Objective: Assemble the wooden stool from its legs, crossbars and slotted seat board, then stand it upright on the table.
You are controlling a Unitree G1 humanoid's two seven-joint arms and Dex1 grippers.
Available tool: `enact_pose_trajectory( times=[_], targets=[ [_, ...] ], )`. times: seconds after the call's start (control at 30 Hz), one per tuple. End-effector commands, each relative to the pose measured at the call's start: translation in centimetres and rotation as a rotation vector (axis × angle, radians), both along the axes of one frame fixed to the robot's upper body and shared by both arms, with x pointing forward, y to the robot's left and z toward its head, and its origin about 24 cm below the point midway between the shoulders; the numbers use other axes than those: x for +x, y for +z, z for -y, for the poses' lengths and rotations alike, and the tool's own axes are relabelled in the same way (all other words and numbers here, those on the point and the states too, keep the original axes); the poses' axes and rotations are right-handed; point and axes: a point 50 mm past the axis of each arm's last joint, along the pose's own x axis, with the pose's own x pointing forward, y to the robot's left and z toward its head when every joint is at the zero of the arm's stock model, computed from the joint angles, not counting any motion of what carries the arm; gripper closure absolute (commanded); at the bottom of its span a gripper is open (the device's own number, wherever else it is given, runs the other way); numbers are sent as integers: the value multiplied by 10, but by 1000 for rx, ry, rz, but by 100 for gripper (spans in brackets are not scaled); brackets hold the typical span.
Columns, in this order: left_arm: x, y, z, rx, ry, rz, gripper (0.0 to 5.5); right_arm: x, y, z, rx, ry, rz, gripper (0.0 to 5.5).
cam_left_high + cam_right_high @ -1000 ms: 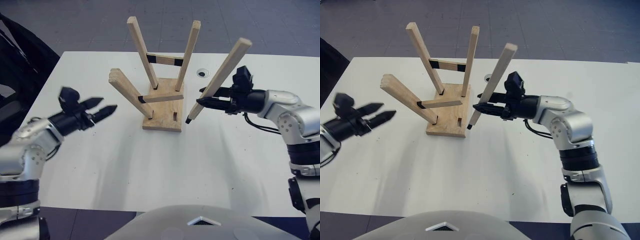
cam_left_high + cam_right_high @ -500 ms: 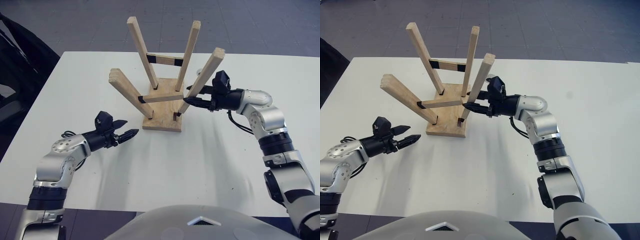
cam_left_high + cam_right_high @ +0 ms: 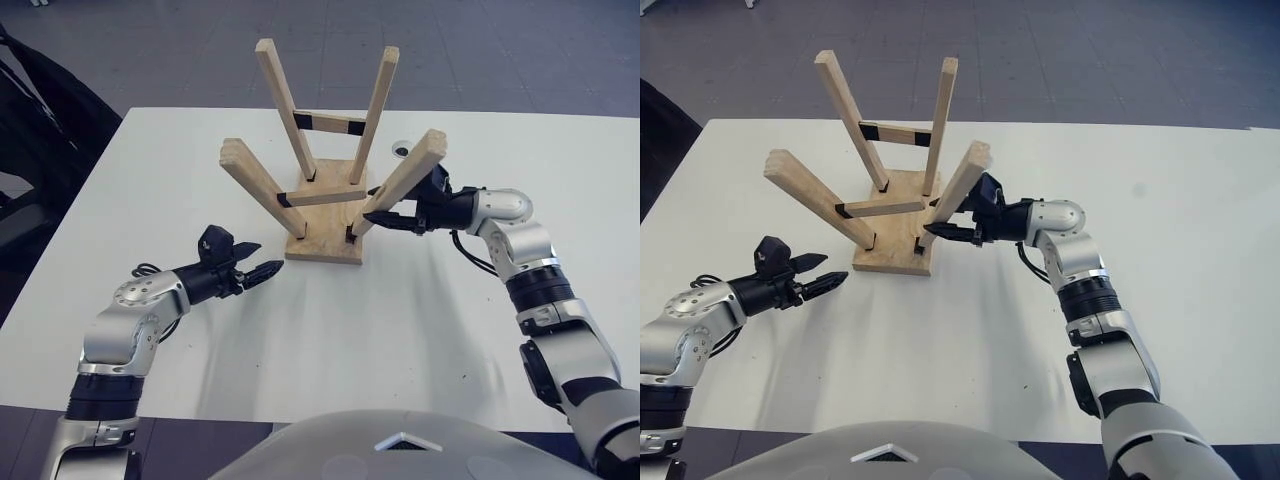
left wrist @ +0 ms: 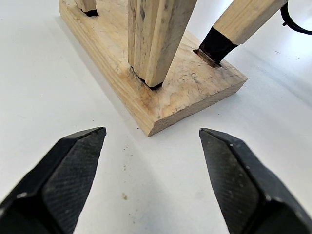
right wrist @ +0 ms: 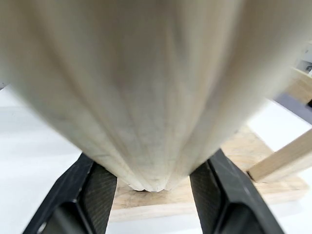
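The seat board [image 3: 325, 240] lies flat on the table [image 3: 430, 330], just above centre of the left eye view. 3 legs [image 3: 283, 100] stand in it, with 1 crossbar [image 3: 328, 122] between two of them and another fixed to only one leg. The right gripper [image 3: 386, 208] is clamped on a tilted 4th leg [image 3: 412, 170], whose black end meets the board's lower right corner. At lower left, the left gripper [image 3: 268, 257] hovers near the board, fingers apart.

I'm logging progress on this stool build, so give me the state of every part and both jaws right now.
Board: lying flat, slots up.
Three legs: standing in slots, splayed.
Fourth leg: tilted, black tip at the near right slot, gripped.
Crossbars: two, one fitted between legs, the other fitted at its left end only.
Left jaws: open, near the board's corner.
Right jaws: shut on the fourth leg.
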Motion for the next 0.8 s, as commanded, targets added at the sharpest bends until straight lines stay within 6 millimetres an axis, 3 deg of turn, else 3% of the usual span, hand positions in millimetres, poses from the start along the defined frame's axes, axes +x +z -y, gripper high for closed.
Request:
enact_pose_trajectory(
  times=[0.03,0.17,0.37,0.67,0.8],
  targets=[
    [3,1,0,17,12,6,195,-20,-45,9,-160,48,-161,347],
    [1,0,-1,16,25,4,195,-25,-48,11,-237,82,-135,347],
    [-5,-4,0,9,53,8,195,-47,-50,44,-419,103,-131,347],
    [-5,-4,1,5,56,12,195,-44,-49,53,-275,-3,-277,347],
    [-3,-2,-1,16,55,22,195,-42,-54,55,-291,-24,-277,347]
  ],
)
